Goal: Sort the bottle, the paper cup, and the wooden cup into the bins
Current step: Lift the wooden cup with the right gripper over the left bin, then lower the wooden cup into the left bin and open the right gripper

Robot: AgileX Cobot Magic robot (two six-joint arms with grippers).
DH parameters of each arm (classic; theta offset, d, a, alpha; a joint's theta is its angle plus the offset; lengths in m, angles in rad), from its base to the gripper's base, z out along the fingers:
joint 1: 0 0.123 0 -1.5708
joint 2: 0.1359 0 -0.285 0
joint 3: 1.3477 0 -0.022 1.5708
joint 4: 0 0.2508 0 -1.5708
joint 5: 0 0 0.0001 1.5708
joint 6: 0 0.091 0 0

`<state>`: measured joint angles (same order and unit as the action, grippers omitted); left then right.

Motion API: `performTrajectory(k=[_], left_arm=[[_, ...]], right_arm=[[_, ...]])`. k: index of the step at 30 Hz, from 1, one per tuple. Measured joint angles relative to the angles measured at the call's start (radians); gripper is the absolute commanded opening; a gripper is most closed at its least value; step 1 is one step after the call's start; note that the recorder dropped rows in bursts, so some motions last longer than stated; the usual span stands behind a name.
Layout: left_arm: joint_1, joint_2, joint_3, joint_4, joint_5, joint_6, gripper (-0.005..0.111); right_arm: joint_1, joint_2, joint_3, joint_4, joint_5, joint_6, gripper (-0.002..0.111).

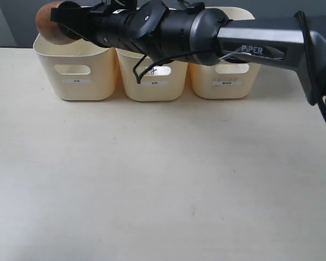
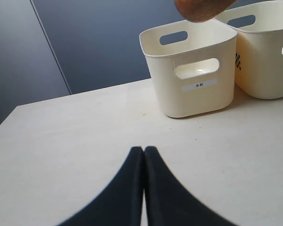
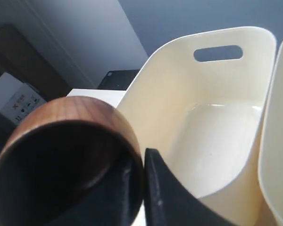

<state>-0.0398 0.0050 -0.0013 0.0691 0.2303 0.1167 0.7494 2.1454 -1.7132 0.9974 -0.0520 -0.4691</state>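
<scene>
Right end effector (image 3: 140, 183) is pinching the wooden cup (image 3: 61, 122) by its wall, one finger inside the mouth and one outside. That grip is narrow and needs no wrap around the barrel shape. The cup is tilted on its side in the air, over the near-left rim of the left bin (image 1: 76, 81), not touching it. My right arm reaches across in front of the middle bin (image 1: 152, 89) and right bin (image 1: 225, 89) to get there, so it hides both of their openings. The left bin's interior looks bare in the right wrist view, so there is nothing to land on. The label (image 2: 199, 85) on its front is too small for me to trust. Left end effector (image 2: 144, 151) is pressed together, holds nothing, and sits high over the tabletop (image 1: 163, 185) well short of the bins; my guess is it's parked there to stay out of the crossing arm's path. Bottle and paper cup: not in view, can't tell where they are. My read is that the step is the drop into the left bin. The cup sits near the rim rather than over the centre, so a release here risks it clipping the edge.
</scene>
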Motion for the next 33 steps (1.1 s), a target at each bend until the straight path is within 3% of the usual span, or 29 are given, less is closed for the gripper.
performTrajectory(k=[7,14,17,23,33], left_arm=[[0.0,0.0,0.0,0.0,0.0,0.0,0.0],[0.0,0.0,0.0,0.0,0.0,0.0,0.0],[0.0,0.0,0.0,0.0,0.0,0.0,0.0],[0.0,0.0,0.0,0.0,0.0,0.0,0.0],[0.0,0.0,0.0,0.0,0.0,0.0,0.0]], right_arm=[[-0.064,0.029,-0.019,0.024,-0.02,0.0,0.0],[-0.064,0.176,-0.213,0.008,0.062,0.0,0.003],[-0.064,0.199,-0.239,-0.008,0.063,0.0,0.017],[-0.064,0.223,-0.248,-0.017,0.063,-0.002,0.059],[-0.064,0.223,-0.25,-0.021,0.076,-0.002,0.054]])
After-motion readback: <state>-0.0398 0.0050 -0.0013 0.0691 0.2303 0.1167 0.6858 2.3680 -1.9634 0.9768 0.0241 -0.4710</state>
